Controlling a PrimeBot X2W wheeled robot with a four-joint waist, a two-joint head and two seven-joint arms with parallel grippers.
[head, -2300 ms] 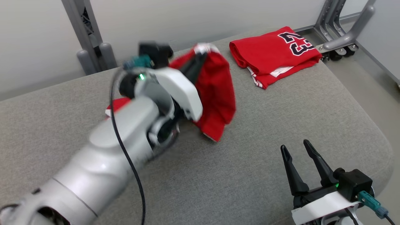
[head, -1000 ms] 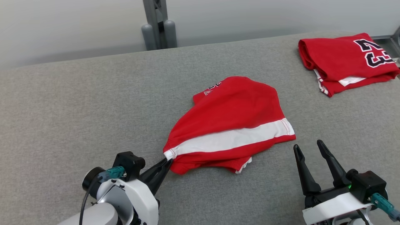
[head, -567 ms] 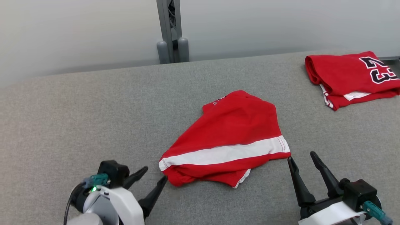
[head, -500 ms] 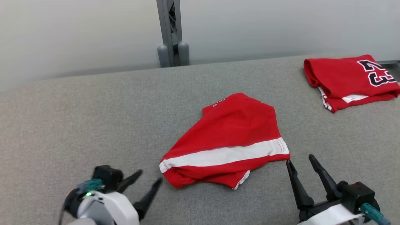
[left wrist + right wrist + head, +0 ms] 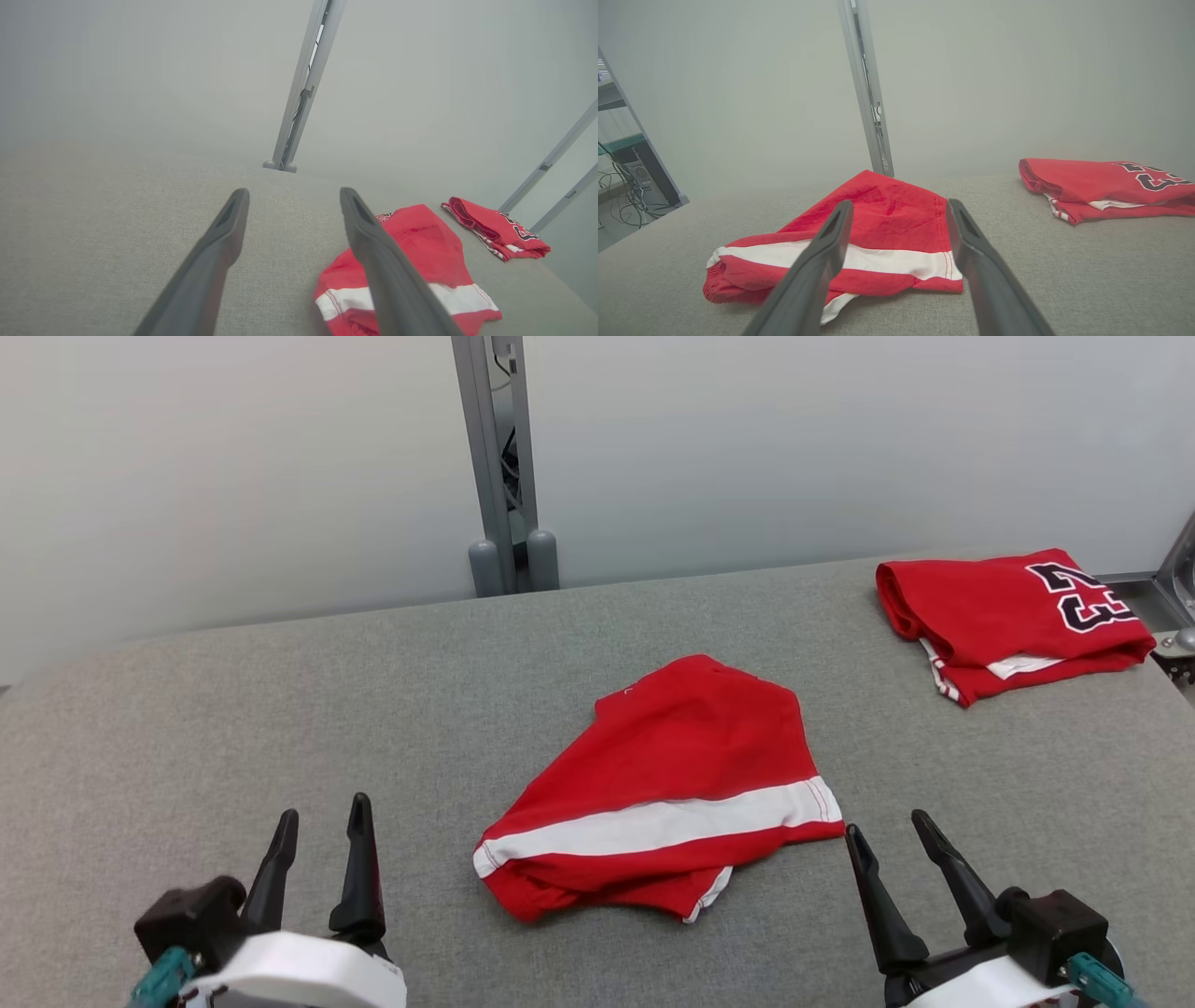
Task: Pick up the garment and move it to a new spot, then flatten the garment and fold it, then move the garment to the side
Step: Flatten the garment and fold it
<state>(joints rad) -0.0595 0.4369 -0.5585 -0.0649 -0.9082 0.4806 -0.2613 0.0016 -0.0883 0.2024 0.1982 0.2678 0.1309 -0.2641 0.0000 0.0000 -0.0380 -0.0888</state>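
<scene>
Near centre of grey cushion (image 5: 233, 709), crumpled red garment (image 5: 681, 775) with white band. At seven o'clock, left gripper (image 5: 324, 807), fingers spread, gripping nothing. At five o'clock, right gripper (image 5: 883, 823), likewise spread and empty, just beside garment's hem. At two o'clock, folded jersey (image 5: 999, 616).

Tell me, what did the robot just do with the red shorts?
The left end effector carried the red shorts in, laid them on the grey cushion, let go of their corner, opened, and drew back away from them. The right end effector stayed open beside the shorts, and the folded jersey stayed at the far right.
</scene>
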